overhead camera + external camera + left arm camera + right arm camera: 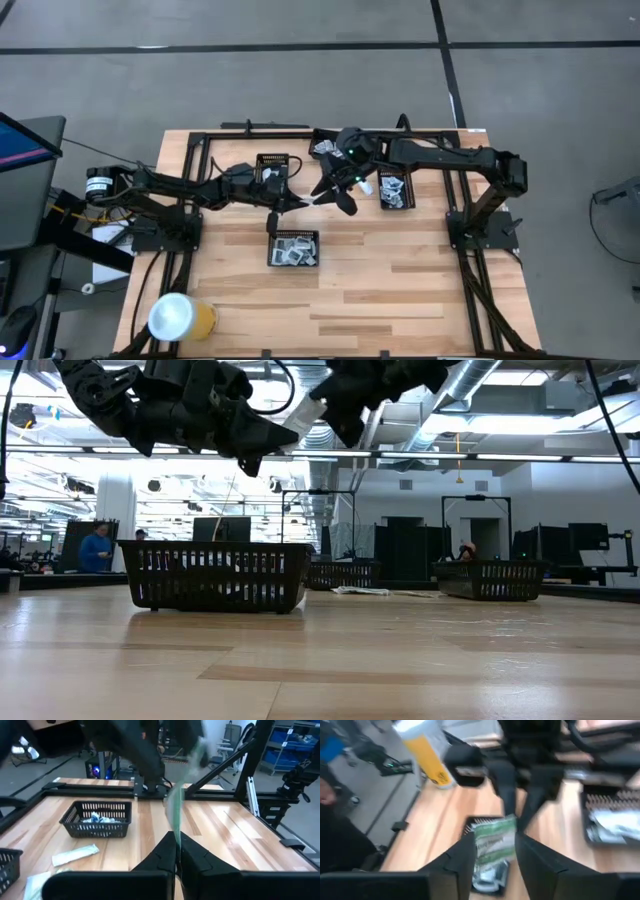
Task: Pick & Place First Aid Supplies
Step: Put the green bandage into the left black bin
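Pinching a pale green-white strip (176, 802) by one end, the left gripper (285, 206) is clamped shut above the front tray (294, 247); the strip's other end lies between the right gripper (340, 196)'s parted fingers (461, 857).

Both dark arms reach in toward the table's middle, the left gripper (297, 203) pinched shut at nine o'clock of the right gripper (335, 198), whose fingers (532, 865) stand parted, both raised above the tabletop.
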Robot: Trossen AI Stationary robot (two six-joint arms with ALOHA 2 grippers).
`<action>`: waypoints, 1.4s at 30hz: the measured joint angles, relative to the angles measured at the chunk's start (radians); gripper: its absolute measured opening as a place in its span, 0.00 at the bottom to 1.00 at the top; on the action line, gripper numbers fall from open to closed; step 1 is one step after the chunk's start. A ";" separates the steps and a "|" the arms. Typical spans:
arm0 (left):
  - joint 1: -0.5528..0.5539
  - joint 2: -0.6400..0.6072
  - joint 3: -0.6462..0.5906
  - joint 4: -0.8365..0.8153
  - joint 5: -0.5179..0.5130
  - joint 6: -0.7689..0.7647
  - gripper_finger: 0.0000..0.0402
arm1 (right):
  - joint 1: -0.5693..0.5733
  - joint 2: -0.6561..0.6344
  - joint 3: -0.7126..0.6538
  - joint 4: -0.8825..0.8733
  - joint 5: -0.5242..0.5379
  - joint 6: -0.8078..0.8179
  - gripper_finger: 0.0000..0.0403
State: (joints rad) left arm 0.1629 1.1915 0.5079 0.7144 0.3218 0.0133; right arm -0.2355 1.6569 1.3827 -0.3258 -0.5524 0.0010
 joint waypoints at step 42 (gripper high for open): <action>0.136 0.000 0.000 -0.602 -0.775 -0.544 0.25 | -0.016 0.000 0.000 -0.295 0.453 -0.029 0.38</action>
State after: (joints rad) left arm 0.2990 1.1915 0.5076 0.1120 -0.4530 -0.5306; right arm -0.2512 1.6569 1.3823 -0.6205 -0.0995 -0.0283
